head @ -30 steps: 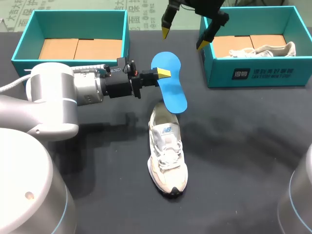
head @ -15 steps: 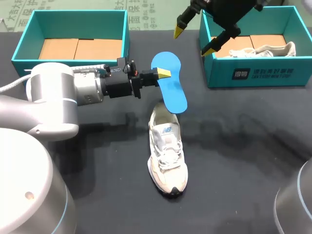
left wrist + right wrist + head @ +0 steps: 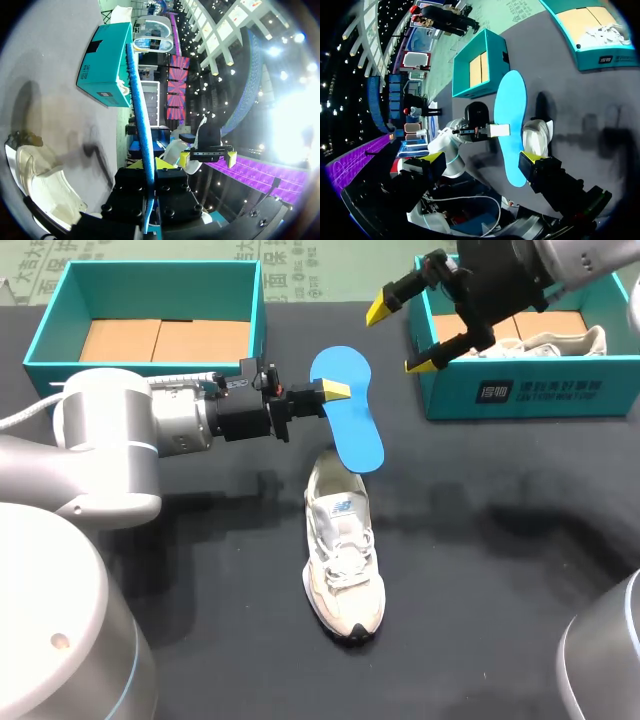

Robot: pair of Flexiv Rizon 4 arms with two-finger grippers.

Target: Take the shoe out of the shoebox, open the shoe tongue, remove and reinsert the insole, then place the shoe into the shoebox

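Note:
My left gripper (image 3: 335, 391) is shut on the edge of a blue insole (image 3: 347, 408) and holds it in the air above the heel of a white shoe (image 3: 342, 545). The shoe lies on the black table with its toe toward the front. In the left wrist view the insole (image 3: 140, 115) runs edge-on between the yellow tips of that gripper (image 3: 148, 165), with the shoe (image 3: 40, 180) below. My right gripper (image 3: 402, 337) hangs open and empty beside the right shoebox (image 3: 520, 390). From the right wrist view the insole (image 3: 511, 127) lies ahead of the right gripper (image 3: 482, 159).
An open teal shoebox (image 3: 150, 300) with a cardboard floor stands at the back left. The right shoebox holds a second white shoe (image 3: 560, 340). Black tabletop stretches around the shoe on both sides.
My right arm has swung right and lower, from the back middle to the near left corner of the right shoebox, its gripper still open. The left arm and insole have not moved.

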